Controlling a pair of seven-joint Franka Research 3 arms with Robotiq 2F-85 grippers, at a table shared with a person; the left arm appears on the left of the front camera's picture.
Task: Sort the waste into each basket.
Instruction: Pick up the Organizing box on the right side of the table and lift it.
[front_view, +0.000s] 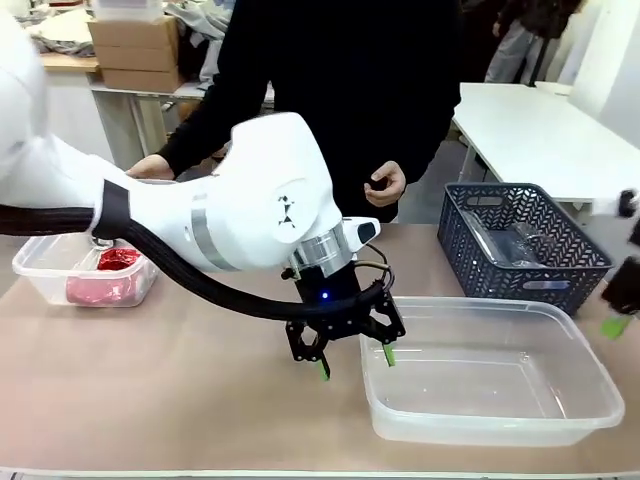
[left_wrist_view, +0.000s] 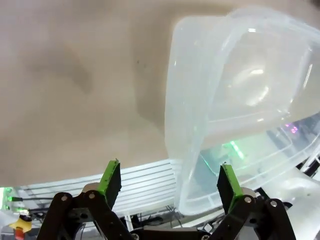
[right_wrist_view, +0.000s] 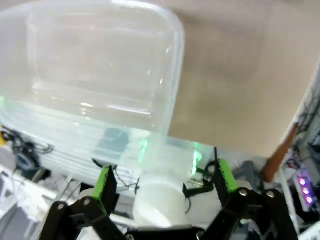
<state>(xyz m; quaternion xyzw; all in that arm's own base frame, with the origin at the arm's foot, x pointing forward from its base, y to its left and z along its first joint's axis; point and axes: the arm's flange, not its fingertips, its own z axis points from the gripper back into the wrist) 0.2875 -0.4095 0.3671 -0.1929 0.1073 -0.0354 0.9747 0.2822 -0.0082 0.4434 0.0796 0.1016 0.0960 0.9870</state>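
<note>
Left claw: the black two-finger left gripper with green pads hangs low at the near left corner of the right-hand tub. Its fingers stand wide apart and grip nothing.
Seen along its fingers: the tub's rounded corner lies ahead, closer to one green pad than to the other (whether that pad touches the rim, I cannot tell).
Right claw: the matching right gripper sits at the right edge of the scene, just off the same tub's right end, its jaws also spread and empty.
Near tub: the large clear plastic rectangular tub with rounded corners stands near and right on the beige table.
Far tub: a second clear tub of the same kind sits far left, partly behind the white arm.
Waste: a crumpled red wrapper lies inside that far-left tub.
Lattice basket: the dark grey lattice-walled plastic basket stands far right, just behind the near tub, with something clear and shiny in it, too blurred to name.
Person: a person in black stands across the table, with one hand curled above its far edge.
</note>
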